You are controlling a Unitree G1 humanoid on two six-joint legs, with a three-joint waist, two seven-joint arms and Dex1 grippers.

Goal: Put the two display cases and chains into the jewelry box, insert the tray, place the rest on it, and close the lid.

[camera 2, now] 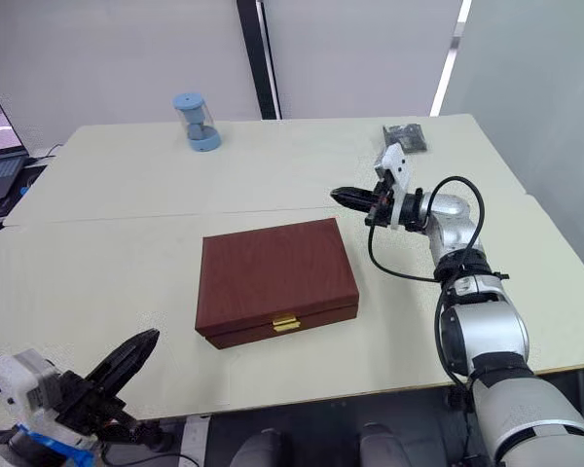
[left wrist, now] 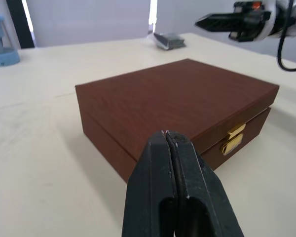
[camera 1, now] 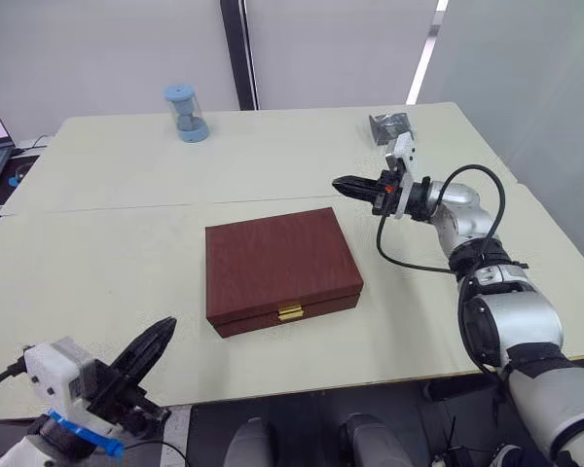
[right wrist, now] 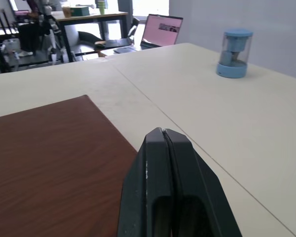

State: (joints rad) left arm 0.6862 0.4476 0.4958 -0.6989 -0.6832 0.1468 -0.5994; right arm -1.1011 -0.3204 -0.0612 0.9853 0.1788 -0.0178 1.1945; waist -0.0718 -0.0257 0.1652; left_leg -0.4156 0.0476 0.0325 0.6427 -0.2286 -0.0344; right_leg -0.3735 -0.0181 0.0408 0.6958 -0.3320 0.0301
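The right end effector, fingers pressed together and empty, hovers above the table just beyond the far right corner of the jewelry box. The left end effector, also pinched closed and holding nothing, hangs near the table's front edge, well apart from the box. The box sits mid-table with its lid down and gold clasp facing the robot. A display case lies at the far right; a blue hourglass-like object stands at the far left.

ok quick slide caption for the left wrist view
Shut left pincer faces the closed jewelry box, gold clasp toward it; right pincer hovers beyond.
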